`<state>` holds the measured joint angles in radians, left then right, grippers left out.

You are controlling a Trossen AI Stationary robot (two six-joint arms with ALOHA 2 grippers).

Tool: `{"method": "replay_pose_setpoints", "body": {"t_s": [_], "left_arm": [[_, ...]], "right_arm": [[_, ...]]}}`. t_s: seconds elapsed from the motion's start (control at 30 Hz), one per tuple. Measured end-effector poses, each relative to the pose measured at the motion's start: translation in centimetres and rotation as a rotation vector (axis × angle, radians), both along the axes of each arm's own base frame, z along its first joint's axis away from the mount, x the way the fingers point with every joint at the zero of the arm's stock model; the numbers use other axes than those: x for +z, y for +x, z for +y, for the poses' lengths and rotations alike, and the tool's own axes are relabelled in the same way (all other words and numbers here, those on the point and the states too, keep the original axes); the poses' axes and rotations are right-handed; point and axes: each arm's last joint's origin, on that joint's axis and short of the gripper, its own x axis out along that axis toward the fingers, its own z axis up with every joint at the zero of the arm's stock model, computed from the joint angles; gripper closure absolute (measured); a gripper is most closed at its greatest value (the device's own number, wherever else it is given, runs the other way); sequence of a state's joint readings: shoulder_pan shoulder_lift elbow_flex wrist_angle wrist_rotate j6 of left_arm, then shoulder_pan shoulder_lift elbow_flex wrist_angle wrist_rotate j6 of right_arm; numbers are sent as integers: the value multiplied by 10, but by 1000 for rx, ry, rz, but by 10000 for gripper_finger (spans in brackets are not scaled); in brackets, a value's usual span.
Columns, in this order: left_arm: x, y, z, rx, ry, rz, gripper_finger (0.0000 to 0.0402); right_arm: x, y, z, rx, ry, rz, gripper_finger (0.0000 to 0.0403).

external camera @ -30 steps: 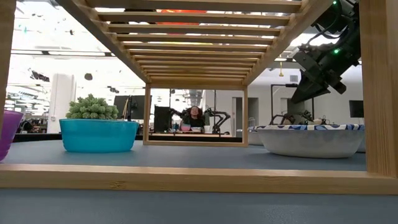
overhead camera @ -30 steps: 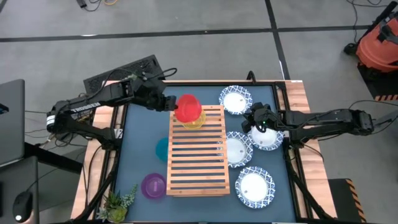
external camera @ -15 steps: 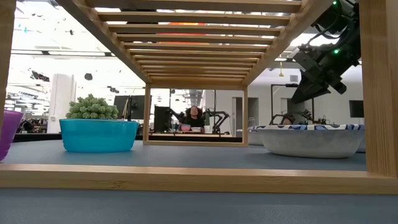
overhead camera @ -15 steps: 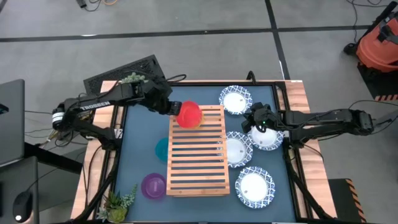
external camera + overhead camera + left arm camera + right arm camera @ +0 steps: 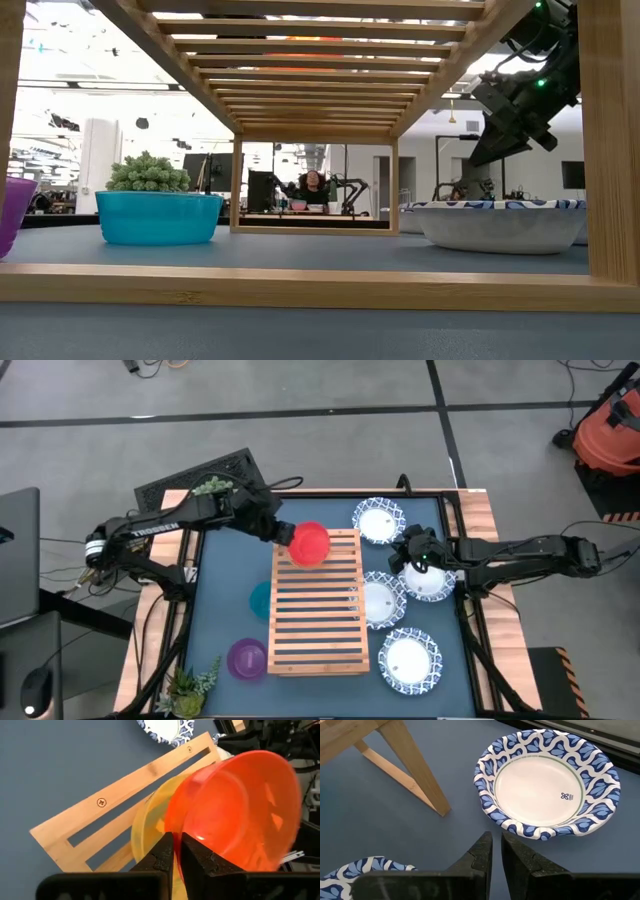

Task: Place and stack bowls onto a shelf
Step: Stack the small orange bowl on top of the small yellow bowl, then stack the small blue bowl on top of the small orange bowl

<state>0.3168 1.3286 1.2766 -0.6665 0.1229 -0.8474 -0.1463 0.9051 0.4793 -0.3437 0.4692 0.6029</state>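
- Nearest in the high view, a glossy purple bowl [image 5: 247, 658] sits upright on the matte dark blue table [image 5: 225, 575] just beside the shelf's near left corner, with a small green plant [image 5: 188, 686] at the table's edge
- Beside it, the shelf [image 5: 318, 622] is a light-wood rectangle of thin parallel slats; its long axis runs from near to far and the slats lie across it, left to right
- Round, shallow white dishes with blue patterned rims flank the shelf's right side: one [image 5: 408, 659] near, one [image 5: 377, 600] partly under the shelf edge, one [image 5: 431, 581] under the right arm, and one [image 5: 379, 519] at the far end
- A smooth teal bowl [image 5: 260, 600] stands mouth up, against the shelf's left side about halfway along
- The right gripper [image 5: 406, 554] hovers over the table between the far dish and the dish below the arm; in the right wrist view its fingers [image 5: 481, 854] stand almost together, a thin slit between them, holding nothing
- Farthest, the left gripper [image 5: 281, 532] pinches the rim of the shiny translucent red bowl [image 5: 309, 544] at the shelf's far left corner; in the left wrist view the red bowl tilts, its mouth turned sideways, over the yellow bowl [image 5: 152, 822] resting on the slats
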Motion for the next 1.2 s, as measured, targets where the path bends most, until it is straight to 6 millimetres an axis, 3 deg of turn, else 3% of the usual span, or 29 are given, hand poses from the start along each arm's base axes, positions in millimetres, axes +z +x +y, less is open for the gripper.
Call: {"method": "replay_pose_setpoints", "body": {"t_s": [0.4, 0.63, 0.8, 0.93, 1.2], "left_arm": [[1, -7, -3, -36, 19, 33, 309], [13, -49, -18, -136, -60, 115, 304], [13, -87, -33, -113, -10, 308, 304], [5, -101, -48, -134, 24, 433, 304], [-31, -96, -67, -235, 44, 545, 283]], "right_arm": [[0, 0, 0, 1, 1, 0, 335], [0, 0, 1, 26, 24, -4, 335], [0, 1, 1, 33, 32, -5, 335], [-1, 1, 2, 41, 39, -5, 335], [-1, 1, 2, 40, 71, -22, 335]]}}
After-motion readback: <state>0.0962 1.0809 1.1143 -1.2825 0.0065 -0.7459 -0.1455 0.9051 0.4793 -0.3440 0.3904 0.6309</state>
